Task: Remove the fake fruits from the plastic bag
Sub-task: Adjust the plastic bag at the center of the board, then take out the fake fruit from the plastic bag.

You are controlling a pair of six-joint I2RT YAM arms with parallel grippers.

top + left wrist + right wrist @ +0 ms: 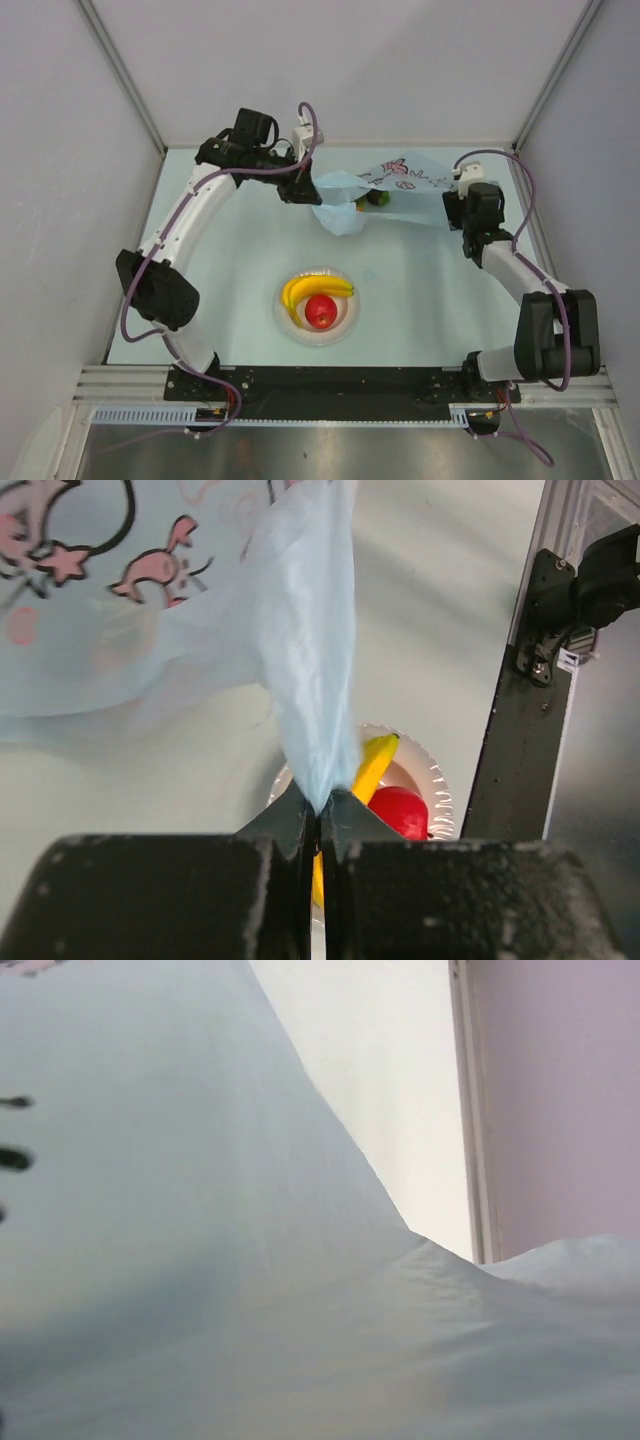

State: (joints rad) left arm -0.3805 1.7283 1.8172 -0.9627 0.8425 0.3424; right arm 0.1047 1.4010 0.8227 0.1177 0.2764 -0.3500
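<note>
banana (pixel 318 290), apple (pixel 321 311) on plate (pixel 346 326), bag (pixel 405 192) behind plate, fruits (pixel 372 200) in bag

1. The plastic bag (pixel 250 1260) fills the right wrist view — the right gripper (pixel 452 207) has its jaws covered, but they stand open.
2. Dark lettering (pixel 12 1158) on the film is blurred and cut off by the left edge.
3. From above, the fake fruits (pixel 372 200) inside the bag are a green and yellow cluster, partly hidden.
4. In the left wrist view the banana (pixel 376 765), red apple (pixel 402 810) and plate (pixel 437 780) are partly hidden behind the bag's fold and the left gripper (pixel 318 822) — the cartoon figure (pixel 60 520) is cut off at the top.
</note>
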